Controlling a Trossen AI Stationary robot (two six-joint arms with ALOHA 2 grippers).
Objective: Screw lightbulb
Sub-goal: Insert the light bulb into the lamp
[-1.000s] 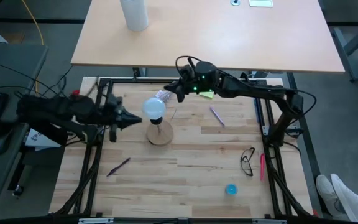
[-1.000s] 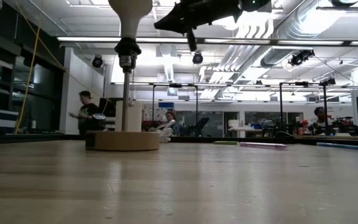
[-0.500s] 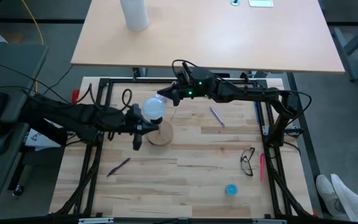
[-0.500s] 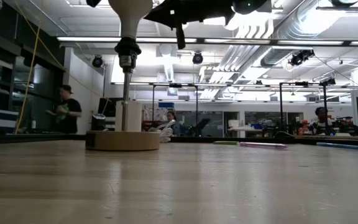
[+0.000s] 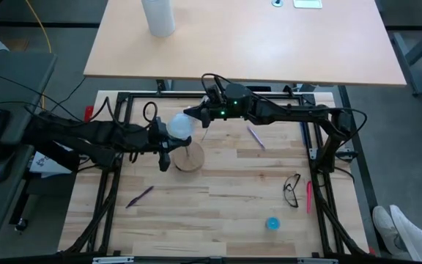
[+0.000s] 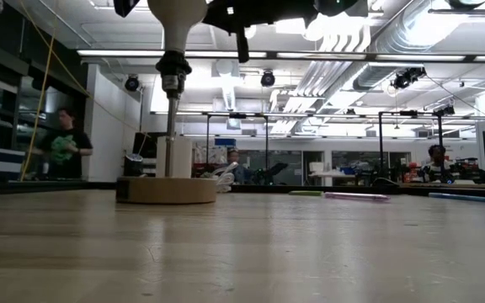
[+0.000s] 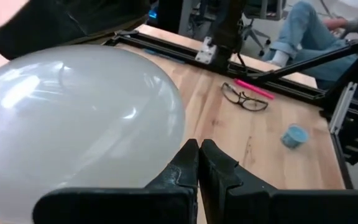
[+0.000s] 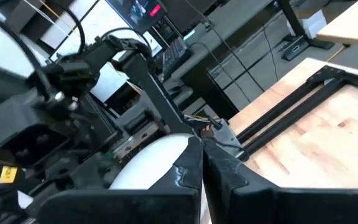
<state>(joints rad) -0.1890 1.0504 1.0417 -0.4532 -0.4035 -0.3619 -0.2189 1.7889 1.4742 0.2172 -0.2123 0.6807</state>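
Now both grippers, L [image 5: 164, 146] & R [image 5: 190, 114], are sitting pressed together, flanking the bulb [image 5: 181, 127], gripping nothing.

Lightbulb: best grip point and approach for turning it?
Judging from the pose: take the lightbulb around its frosted globe, from above or from the side. It stands upright on the black socket post of the wooden disc, so only the globe is free; the neck narrows into the socket.

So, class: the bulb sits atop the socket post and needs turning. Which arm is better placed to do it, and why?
Probably the left. The left gripper is shut, right beside the lightbulb. The right gripper, also shut, is close by the bulb's far side.
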